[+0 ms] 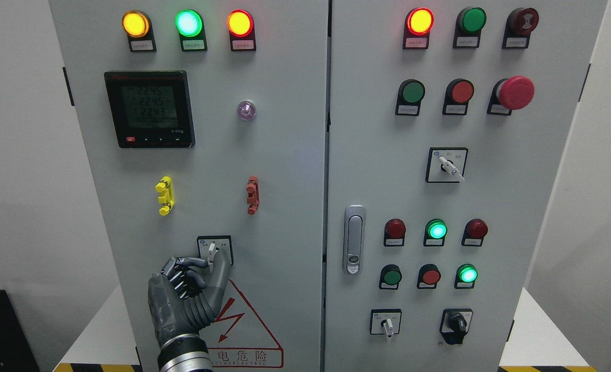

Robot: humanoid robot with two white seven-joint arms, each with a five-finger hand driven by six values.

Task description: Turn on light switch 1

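Low on the left cabinet door [284, 206] sits a small selector switch [212, 250], a white knob on a black-framed plate, pointing roughly straight up. My left hand [213, 261] comes up from the bottom edge and is at this switch. Its thumb lies against the knob's right side and its index finger against the left, so the hand is shut on the knob. The other fingers [184, 283] are curled below it. The hand hides the lower part of the switch plate. My right hand does not show.
Above the switch are a yellow clip [165, 195], a red clip [252, 195], a digital meter [149, 109] and three lit lamps. The right door carries a latch handle [354, 239], push buttons, lamps, a red mushroom button [515, 93] and three more selector switches. A warning sticker [243, 330] is to the right of my hand.
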